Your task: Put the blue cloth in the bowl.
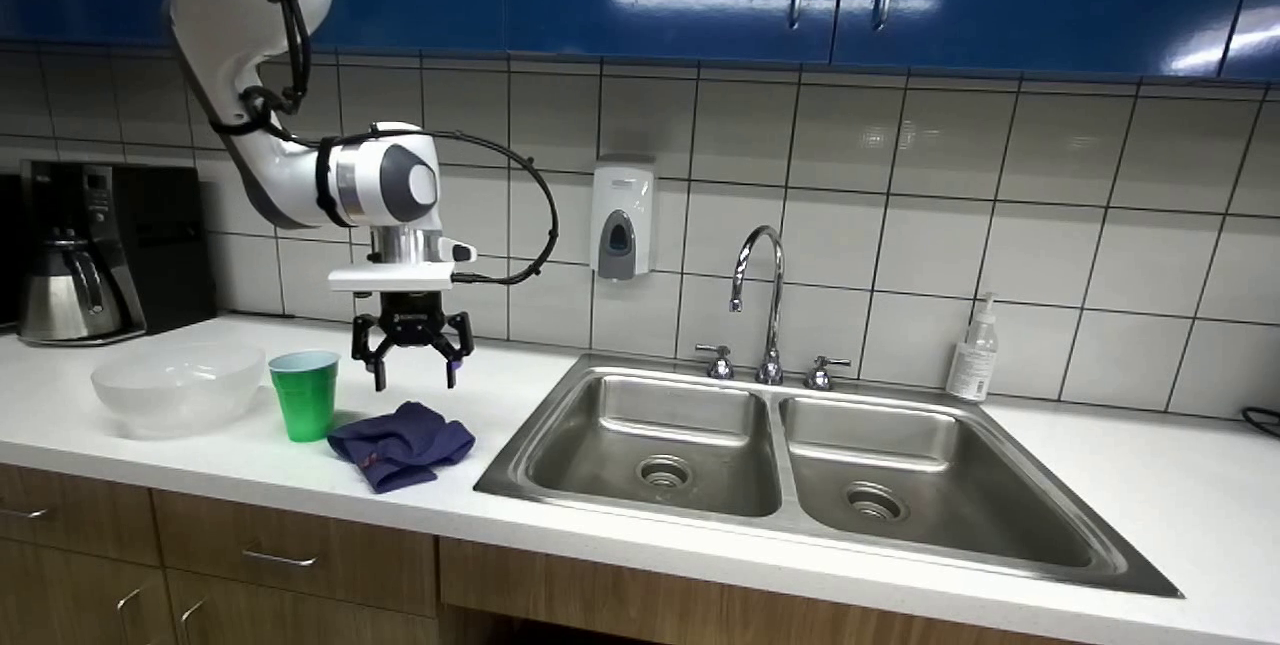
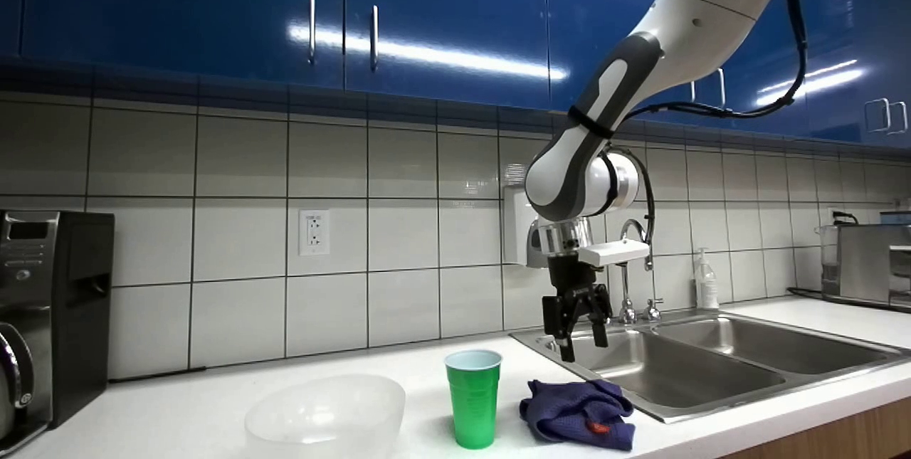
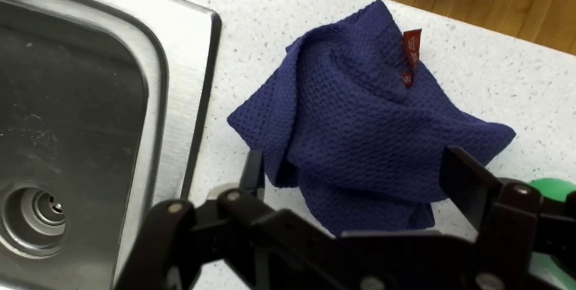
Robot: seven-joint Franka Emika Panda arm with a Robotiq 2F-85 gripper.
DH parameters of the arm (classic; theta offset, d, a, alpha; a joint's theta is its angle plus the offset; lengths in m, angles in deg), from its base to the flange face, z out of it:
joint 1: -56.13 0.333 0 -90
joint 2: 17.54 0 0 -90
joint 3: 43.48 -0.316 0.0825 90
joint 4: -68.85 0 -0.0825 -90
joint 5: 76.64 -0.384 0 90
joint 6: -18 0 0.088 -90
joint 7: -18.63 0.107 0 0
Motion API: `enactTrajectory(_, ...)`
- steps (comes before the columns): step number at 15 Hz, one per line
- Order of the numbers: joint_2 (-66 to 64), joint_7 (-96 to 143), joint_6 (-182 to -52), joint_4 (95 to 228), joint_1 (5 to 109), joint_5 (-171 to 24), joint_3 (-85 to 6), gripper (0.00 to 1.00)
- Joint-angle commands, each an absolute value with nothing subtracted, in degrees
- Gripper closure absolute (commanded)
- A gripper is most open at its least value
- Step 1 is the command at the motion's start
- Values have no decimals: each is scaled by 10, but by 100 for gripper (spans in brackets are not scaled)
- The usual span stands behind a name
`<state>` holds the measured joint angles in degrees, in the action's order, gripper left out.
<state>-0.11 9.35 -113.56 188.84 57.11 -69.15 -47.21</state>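
The blue cloth lies crumpled on the counter; it shows in both exterior views [image 1: 402, 447] [image 2: 578, 413] and, with a red tag, in the wrist view [image 3: 360, 110]. The translucent white bowl stands at the left in both exterior views [image 1: 175, 410] [image 2: 381, 420], with nothing seen inside; it is out of the wrist view. My gripper points down above the cloth, apart from it, in both exterior views [image 1: 415, 385] [image 2: 584, 349]. In the wrist view its fingers [image 3: 354, 157] are wide apart with nothing between them, the cloth lying below.
A green cup [image 1: 305, 400] [image 2: 475, 402] stands between bowl and cloth; its edge shows in the wrist view [image 3: 553, 189]. The double sink [image 1: 780, 515] is beside the cloth. A coffee maker [image 1: 110, 255] stands behind the bowl. The counter's front edge is close to the cloth.
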Motion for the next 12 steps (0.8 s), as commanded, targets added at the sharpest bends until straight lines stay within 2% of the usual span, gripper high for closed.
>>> enactTrajectory(1,-33,14,-1112,1913,556,-724,-480,0)
enactTrajectory(12,-53,-193,-1131,1967,555,-721,-483,0)
